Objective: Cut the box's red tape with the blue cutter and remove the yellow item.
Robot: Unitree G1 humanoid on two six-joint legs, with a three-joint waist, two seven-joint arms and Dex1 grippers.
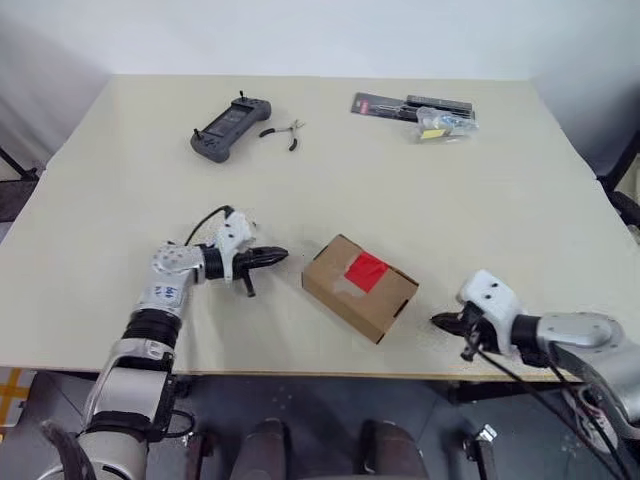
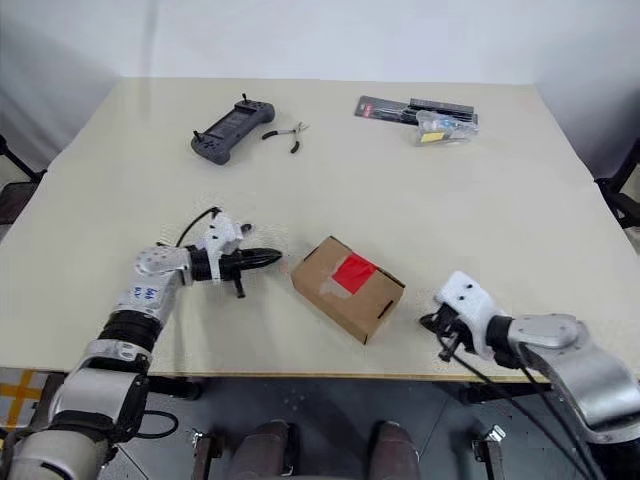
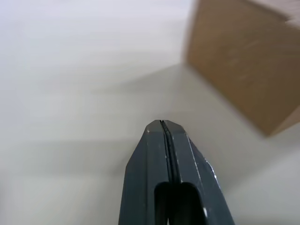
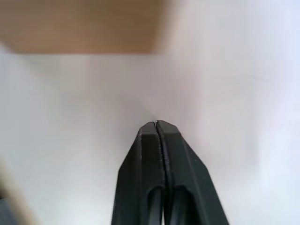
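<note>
Head view, box: the box [image 1: 360, 288] sits on the tabletop [image 1: 120, 200] near the front edge, turned at an angle, flaps shut.
Head view, red tape: the red tape [image 1: 366, 269] lies on the box's top face, next to a pale label mark.
Head view, my left gripper: my left gripper [image 1: 272, 258] hangs just left of the box, tips pointing toward it, apart from the cardboard; fingers pressed together, nothing between them.
Head view, my right gripper: my right gripper [image 1: 440, 321] is right of the box near the front edge, tips pointing toward the box, apart from it; fingers look closed and empty.
Head view, far side of tabletop: a dark grey handheld controller [image 1: 231, 130] lies far left, small black-handled pliers [image 1: 284, 131] just beside it on the right. Far right, a dark flat package [image 1: 410, 105] with a clear packet with a yellow label [image 1: 445, 126] touching its near edge.
Head view, blue cutter and yellow item: I cannot pick out either one.
Left wrist view, gripper: my two dark fingers [image 3: 152, 164] meet along a thin seam, holding nothing.
Left wrist view, box: a brown side of the box [image 3: 243, 61] stands ahead of the tips, bare tabletop between.
Right wrist view, gripper: fingers [image 4: 147, 159] closed tip to tip, empty.
Right wrist view, box: a brown edge of the box [image 4: 79, 26] lies beyond the tips, pale tabletop [image 4: 234, 93] in between.
</note>
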